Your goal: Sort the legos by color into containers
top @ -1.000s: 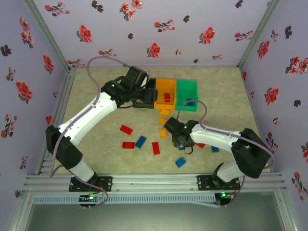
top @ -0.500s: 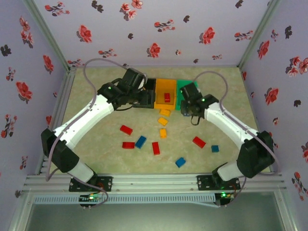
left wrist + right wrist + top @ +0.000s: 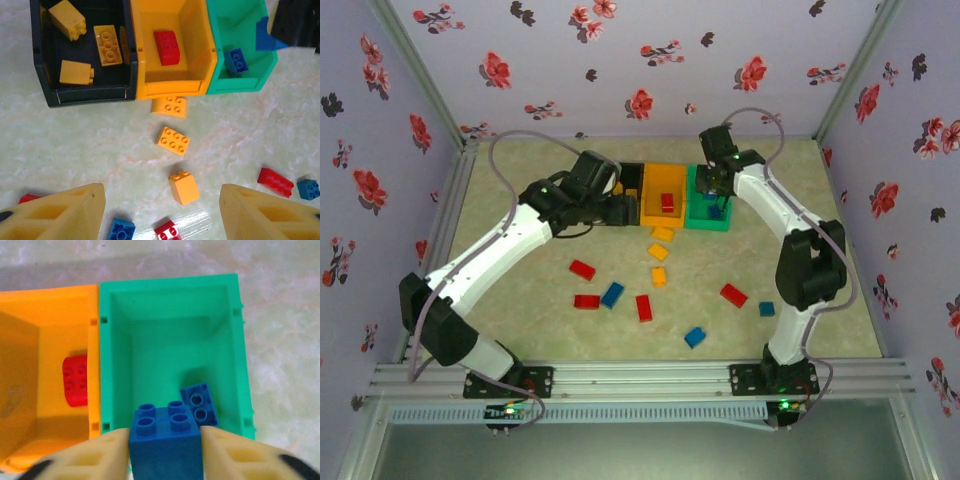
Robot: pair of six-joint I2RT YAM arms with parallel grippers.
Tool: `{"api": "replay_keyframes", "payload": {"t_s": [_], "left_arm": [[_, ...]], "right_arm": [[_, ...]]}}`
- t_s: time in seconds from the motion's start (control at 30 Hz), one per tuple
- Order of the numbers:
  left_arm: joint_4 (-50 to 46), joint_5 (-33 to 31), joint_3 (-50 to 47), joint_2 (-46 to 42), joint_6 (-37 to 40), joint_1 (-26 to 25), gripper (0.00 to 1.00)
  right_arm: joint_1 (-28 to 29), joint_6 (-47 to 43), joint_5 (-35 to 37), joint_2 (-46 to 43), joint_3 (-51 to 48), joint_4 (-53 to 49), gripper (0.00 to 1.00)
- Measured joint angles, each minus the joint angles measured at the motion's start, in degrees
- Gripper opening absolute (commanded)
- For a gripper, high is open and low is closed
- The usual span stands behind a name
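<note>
The right pincer (image 3: 165, 436) hangs over the green open-top plastic bin (image 3: 170, 300), far on the surface (image 3: 620, 345), apparently pinching a small blue plastic brick (image 3: 166, 452). The left pincer (image 3: 161, 190) hovers spread nearby.

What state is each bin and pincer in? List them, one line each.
black bin: holds three yellow bricks
orange bin: holds one red brick
green bin: holds one loose blue brick
left pincer: open, empty
right pincer: shut on held blue brick over green bin

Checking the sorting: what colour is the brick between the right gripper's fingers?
The brick is blue; the right wrist view shows it best.
</note>
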Motion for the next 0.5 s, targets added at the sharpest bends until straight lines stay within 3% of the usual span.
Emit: {"api": "replay_keyframes", "payload": {"t_s": [0.2,0.5], "left_arm": [[0.9,0.0,-3.2,-0.5,-1.3,-0.2,0.64],[2.3,-0.5,-7.1,-0.1,-5.0,-3.8,0.63]], "right_arm": [[-0.9,-0.8,-2.2,2.7,3.4,-0.9,0.63],[-0.3,3.8,-4.5,-13.3,-16.9,3.8,0.63]]}}
